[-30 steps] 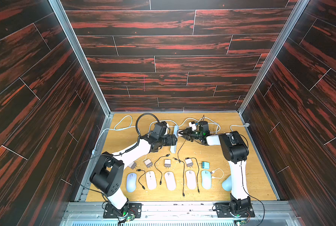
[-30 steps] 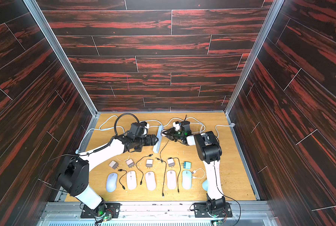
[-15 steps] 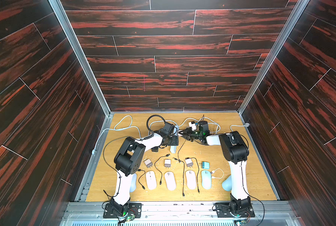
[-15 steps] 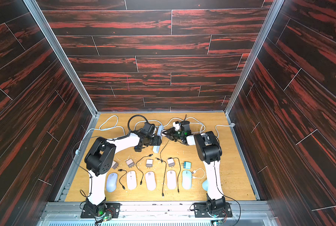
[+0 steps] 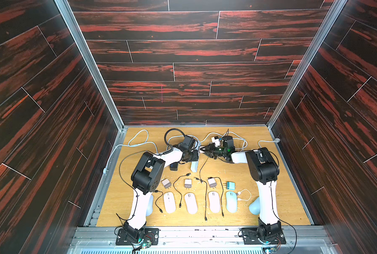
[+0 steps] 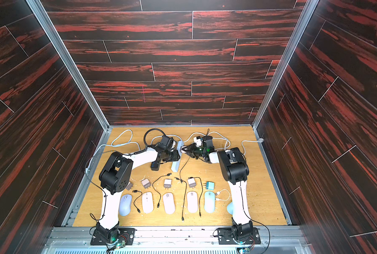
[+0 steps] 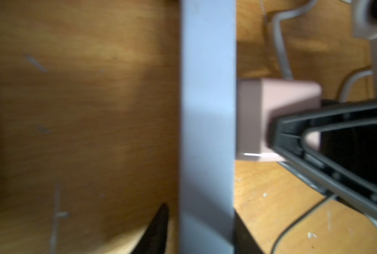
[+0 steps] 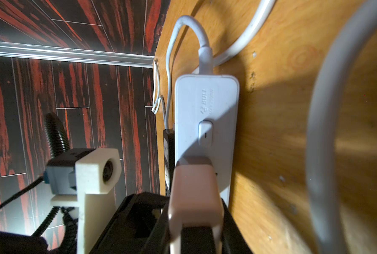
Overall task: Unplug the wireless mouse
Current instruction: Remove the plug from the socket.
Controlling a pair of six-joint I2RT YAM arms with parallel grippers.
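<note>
Wooden table point(image 5: 238, 176) carrying a long white power strip point(image 8: 205, 105). Right hand point(image 5: 203, 150) is clamped on the pink square charger plug point(image 8: 194, 187) seated in it. Left hand point(image 7: 200, 226) straddles the strip; whether it grips cannot be told.

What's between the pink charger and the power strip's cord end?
On the power strip, only its switch button and embossed logo lie between pink charger and cord; right wrist view shows it.

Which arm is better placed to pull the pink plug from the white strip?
Likely right. The right gripper grips the pink charger plugged into the power strip; the left gripper only straddles that strip.
</note>
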